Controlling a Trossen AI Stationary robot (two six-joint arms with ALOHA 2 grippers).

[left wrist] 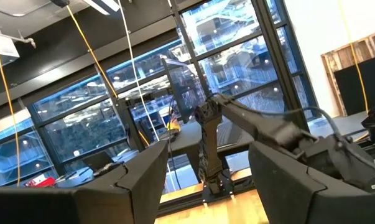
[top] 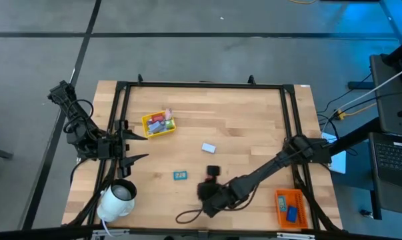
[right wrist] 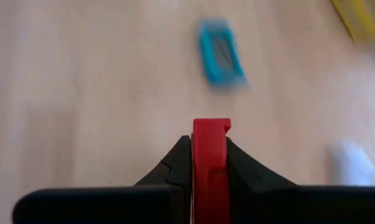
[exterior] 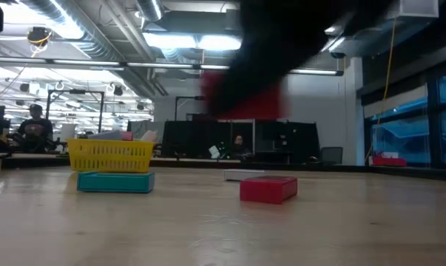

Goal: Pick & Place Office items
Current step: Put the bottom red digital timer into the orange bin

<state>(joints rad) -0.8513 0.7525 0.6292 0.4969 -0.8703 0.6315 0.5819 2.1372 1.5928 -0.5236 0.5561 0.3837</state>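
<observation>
My right gripper (top: 206, 193) hangs over the table's near middle, shut on a red flat piece (right wrist: 211, 155). In the low view this piece is a red blur (exterior: 241, 96) above the table. A second red piece (exterior: 268, 188) lies flat on the wood just beyond that gripper. A teal piece (top: 180, 175) and a light blue piece (top: 209, 148) also lie flat on the table. The yellow tray (top: 159, 125) holds several coloured pieces. My left gripper (top: 135, 147) waits open at the table's left edge, holding nothing. My right gripper pinches the red piece's two broad faces between its fingers (right wrist: 175, 162). The piece stands on edge, and its free end (right wrist: 211, 127) sticks out past the fingertips. The fingers slant down from the table's right. The piece is lifted clear of the table.
An orange tray (top: 289, 207) with a blue piece stands at the near right corner. A white open-topped container stands at the near left. A black cable loop (top: 187, 215) lies by the near edge. A black frame (top: 201, 85) runs around the tabletop.
</observation>
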